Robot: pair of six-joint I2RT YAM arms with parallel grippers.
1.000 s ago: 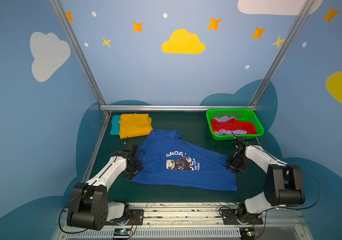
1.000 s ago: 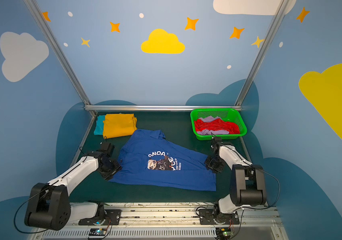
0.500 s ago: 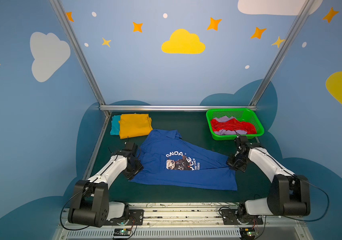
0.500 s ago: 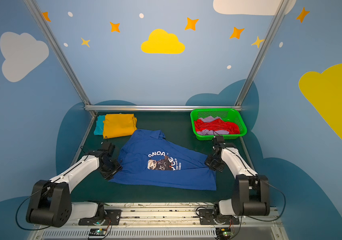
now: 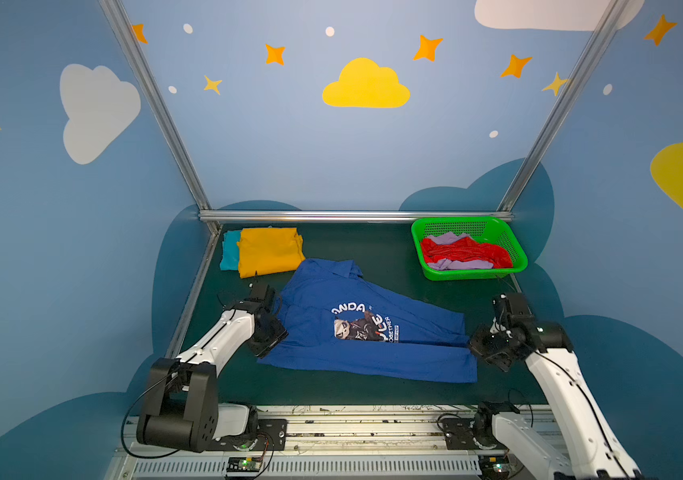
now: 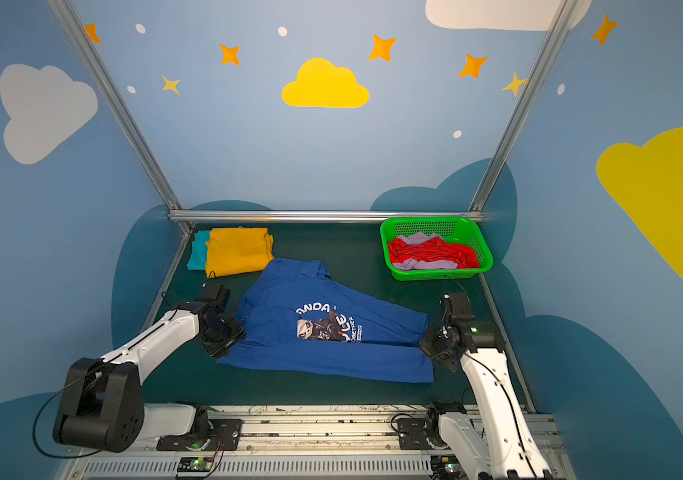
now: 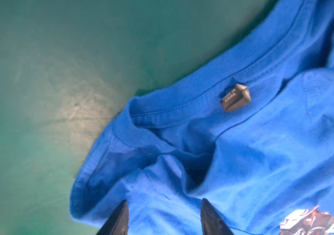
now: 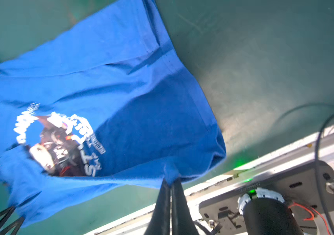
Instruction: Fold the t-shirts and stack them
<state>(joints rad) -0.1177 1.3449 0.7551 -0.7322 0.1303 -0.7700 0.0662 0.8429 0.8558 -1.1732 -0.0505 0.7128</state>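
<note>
The table (image 5: 373, 245) has a dark green top. Blue walls (image 5: 289, 166) with painted clouds and stars stand round it. Shiny metal posts (image 5: 156, 108) run up the corners. A metal rail (image 5: 373, 422) runs along the front, and both arms sit on it.

The blue shirt (image 5: 331, 349) lies in the middle of the table, partly folded, picture side up. At the back left, a folded yellow shirt (image 5: 269, 251) lies on a teal shirt (image 5: 229, 249). At the back right, a green basket (image 5: 516, 253) holds a red shirt (image 5: 464, 251) and a lilac shirt (image 5: 450, 238), all bunched up.

Both top views show the whole room, with one arm at each end of the blue shirt. The fingers are too small to see there.

The left wrist view shows the left gripper (image 7: 164, 201) about half open, with blue cloth under the gap. It also shows the collar and a little grey label (image 7: 236, 97).

The right wrist view is a bit blurry. There the right gripper (image 8: 171, 183) has its fingers pressed together. They pinch the edge of the blue shirt into a small peak.
</note>
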